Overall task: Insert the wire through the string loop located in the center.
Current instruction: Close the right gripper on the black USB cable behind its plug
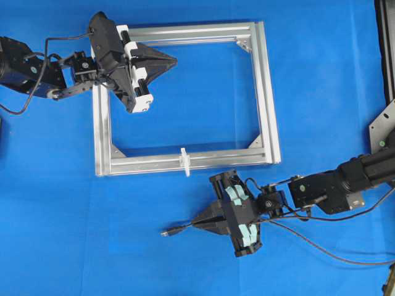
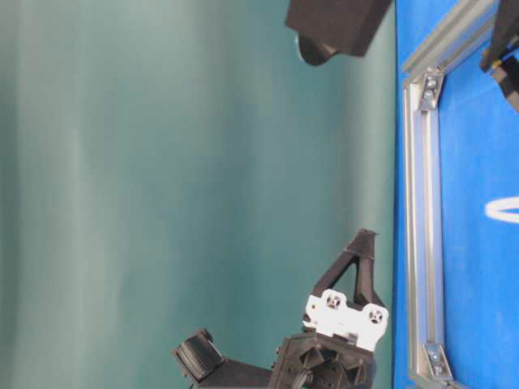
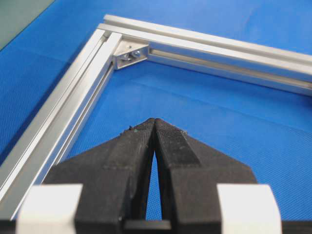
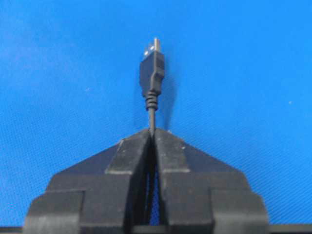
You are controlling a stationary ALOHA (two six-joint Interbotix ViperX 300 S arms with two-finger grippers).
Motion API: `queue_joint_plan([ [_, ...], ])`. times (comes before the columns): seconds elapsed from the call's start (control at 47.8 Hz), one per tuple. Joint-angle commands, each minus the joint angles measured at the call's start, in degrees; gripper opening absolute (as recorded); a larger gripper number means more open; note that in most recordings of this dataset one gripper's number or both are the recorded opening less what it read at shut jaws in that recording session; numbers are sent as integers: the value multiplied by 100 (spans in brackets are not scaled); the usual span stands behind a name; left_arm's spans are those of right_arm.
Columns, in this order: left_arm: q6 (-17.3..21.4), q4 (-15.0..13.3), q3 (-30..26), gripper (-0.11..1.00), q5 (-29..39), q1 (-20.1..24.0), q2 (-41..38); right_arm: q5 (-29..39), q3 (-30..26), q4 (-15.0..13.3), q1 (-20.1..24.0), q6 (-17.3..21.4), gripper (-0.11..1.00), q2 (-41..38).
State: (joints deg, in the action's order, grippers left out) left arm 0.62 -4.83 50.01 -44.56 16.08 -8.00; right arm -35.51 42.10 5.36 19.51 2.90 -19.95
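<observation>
**Right gripper clamped on wire; string loop unthreaded on near rail**

Closest to the right wrist camera, the right gripper [image 4: 152,132] has its black fingers [image 4: 129,151] pressed together on the wire [image 4: 151,116], which passes out between the tips. Its dark plug [image 4: 151,73] with metallic tip projects just beyond them, over the blue table cover [image 4: 58,73].

Overhead, this gripper sits below the silver frame [image 1: 265,92], outside it, with the plug pointing left and away from the rail. The wire's slack trails right across the cover toward the right arm.

On the frame's bottom rail, about midway along, stands the white string loop [image 1: 184,160], apart from the plug and above it in the view.

At the frame's upper-left corner the left gripper [image 3: 154,122] is fully closed and holds nothing. Its tips hang over the cover inside the frame, near a corner bracket [image 3: 130,53]
</observation>
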Motion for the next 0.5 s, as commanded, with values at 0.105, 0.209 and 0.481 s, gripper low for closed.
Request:
queue_joint_plan([
  [0.105, 0, 18, -35, 0, -26, 18, 185, 255, -44, 9, 18, 35, -2, 475],
  [0.209, 0, 18, -35, 0, -26, 26, 185, 589, -70, 9, 18, 18, -2, 773],
  [0.481, 0, 18, -53, 0, -26, 26, 185, 1248, -97, -35, 18, -18, -2, 1512],
])
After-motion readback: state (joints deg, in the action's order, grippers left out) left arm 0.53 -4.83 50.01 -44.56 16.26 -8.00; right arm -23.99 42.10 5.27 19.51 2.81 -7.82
